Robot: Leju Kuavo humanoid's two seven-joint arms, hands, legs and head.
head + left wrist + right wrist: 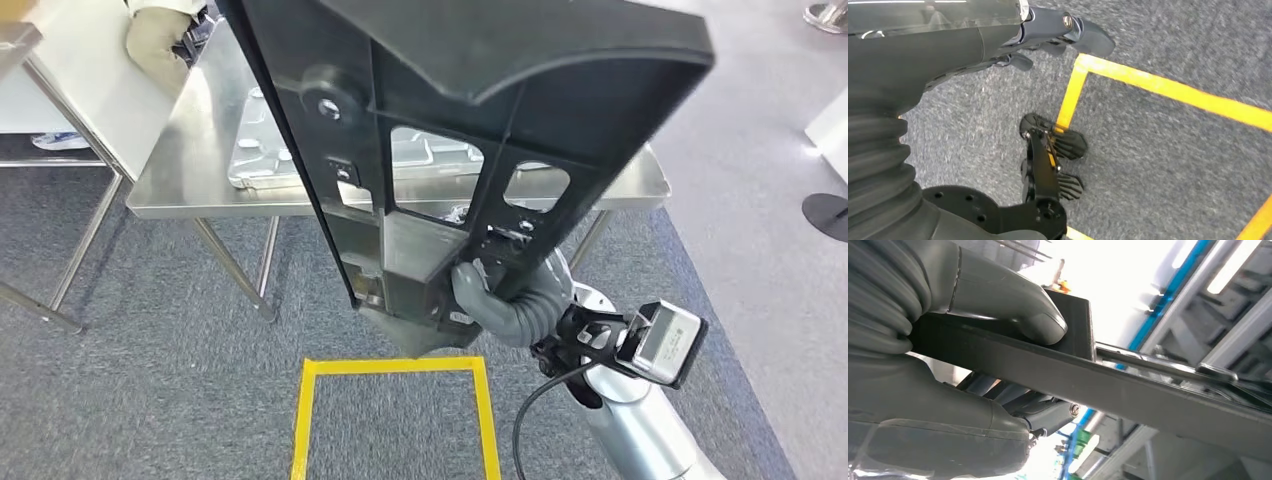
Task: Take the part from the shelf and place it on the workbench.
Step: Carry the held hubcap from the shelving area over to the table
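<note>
Black part (470, 130) gripped low by right hand (500, 295), fingers clenched on it; left hand (1048, 30) curled, idle. Carrying to steel bench (190, 170): keeping upright, lowering flat.

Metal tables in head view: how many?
2. One steel workbench straight ahead, behind the black part held up by the right hand; a second table at the far left edge, mostly cropped. The part may hide more.

Even bright light; right wrist view backlit, overexposed; carpet blurred
</note>
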